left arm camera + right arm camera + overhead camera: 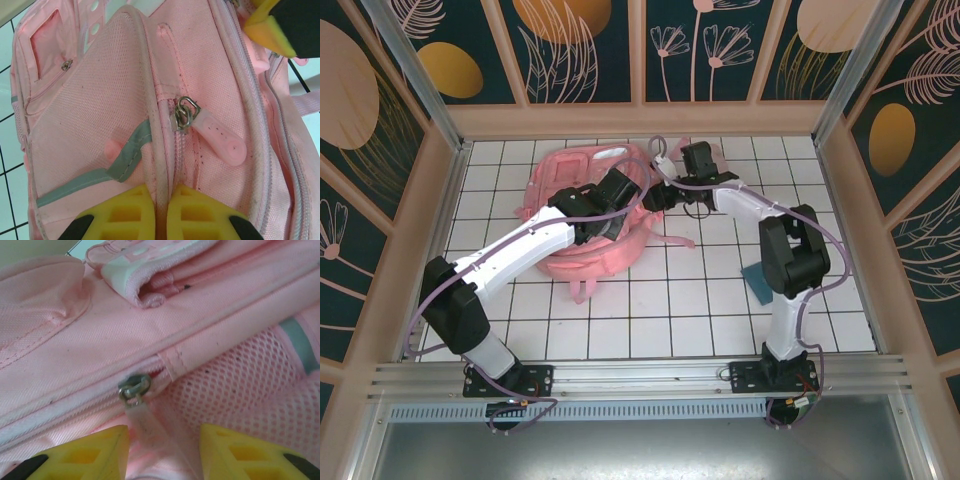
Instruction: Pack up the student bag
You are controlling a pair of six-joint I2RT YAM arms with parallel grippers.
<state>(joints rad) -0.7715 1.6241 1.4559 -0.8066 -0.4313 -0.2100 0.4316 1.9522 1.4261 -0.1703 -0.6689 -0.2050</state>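
While the student bag lies mid-table, left gripper pinches its piped seam tight, and right gripper, fingers partly apart, straddles the zipper pull. Zip looks maybe closed; can't tell what's packed.

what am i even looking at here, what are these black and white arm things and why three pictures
These are two robot arms bolted to a white tiled table. One picture looks down from above; the other two come from cameras on each wrist, so the yellow fingers are the arms' own. On the table lies a large soft pink fabric backpack, with a small flat teal item near the right arm. The left gripper is shut, pinching a fabric ridge of the bag. The right gripper has a gap between its fingers, straddling a translucent zipper pull tab.
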